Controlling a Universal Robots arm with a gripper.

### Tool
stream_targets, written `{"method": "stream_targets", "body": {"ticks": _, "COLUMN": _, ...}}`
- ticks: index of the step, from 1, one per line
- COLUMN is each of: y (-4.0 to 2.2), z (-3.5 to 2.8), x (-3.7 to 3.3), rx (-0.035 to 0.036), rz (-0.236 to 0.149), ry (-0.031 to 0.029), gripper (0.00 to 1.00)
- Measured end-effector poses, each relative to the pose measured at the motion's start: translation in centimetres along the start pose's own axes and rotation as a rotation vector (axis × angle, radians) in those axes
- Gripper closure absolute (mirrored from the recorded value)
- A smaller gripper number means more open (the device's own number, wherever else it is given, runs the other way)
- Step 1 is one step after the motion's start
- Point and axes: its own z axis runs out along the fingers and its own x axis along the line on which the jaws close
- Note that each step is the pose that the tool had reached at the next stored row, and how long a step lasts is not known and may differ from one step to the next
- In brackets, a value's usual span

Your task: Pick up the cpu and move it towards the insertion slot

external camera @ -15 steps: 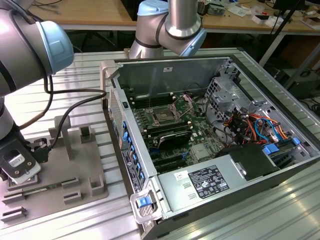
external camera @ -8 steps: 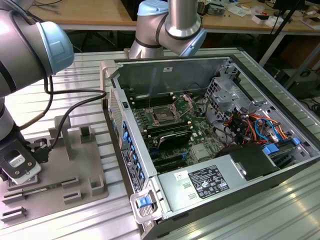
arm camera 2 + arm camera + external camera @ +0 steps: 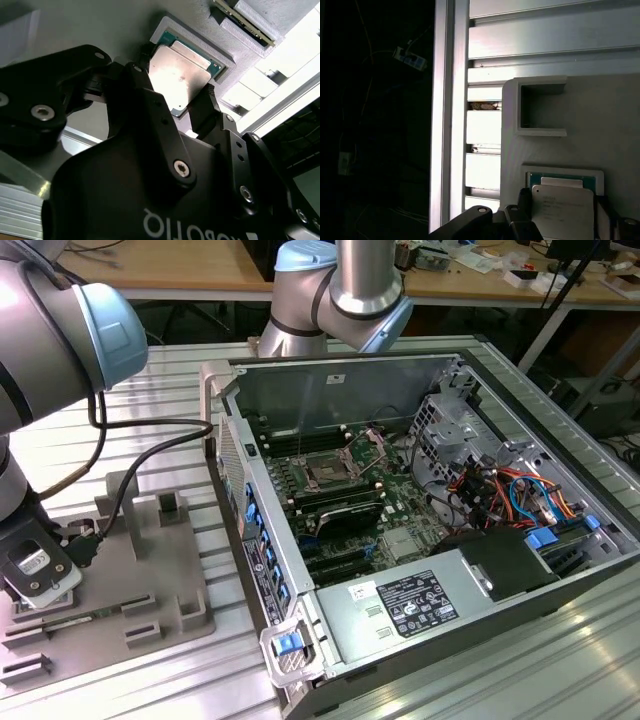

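Note:
The cpu [image 3: 180, 75] is a thin square chip with a silvery top and a green rim. It lies at a square pocket of the grey fixture plate [image 3: 160, 570] at the exterior view's left. My gripper [image 3: 175, 85] hangs low over that plate [image 3: 38, 580]. One black finger [image 3: 144, 65] lies against one edge of the chip and the other finger [image 3: 204, 107] against the opposite edge, and the gripper is closing on it. In the first wrist view the cpu [image 3: 563, 207] shows between the same fingers [image 3: 522, 200]. The insertion slot [image 3: 327, 472] lies open on the motherboard, well off to the exterior view's right.
The open computer case [image 3: 470, 370] fills the middle and right, with cables [image 3: 500, 490], a power supply [image 3: 410, 605] and black memory slots [image 3: 345, 515]. An empty pocket [image 3: 540, 107] and a held memory stick [image 3: 245, 20] share the fixture plate. Ribbed aluminium table [image 3: 560, 660] lies underneath.

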Motion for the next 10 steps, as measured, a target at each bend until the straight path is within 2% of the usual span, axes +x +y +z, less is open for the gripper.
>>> {"method": "stream_targets", "body": {"ticks": 10, "y": -0.04, "z": 0.0, "x": -0.07, "rx": -0.0001, "rz": 0.0, "ry": -0.0002, "gripper": 0.45}}
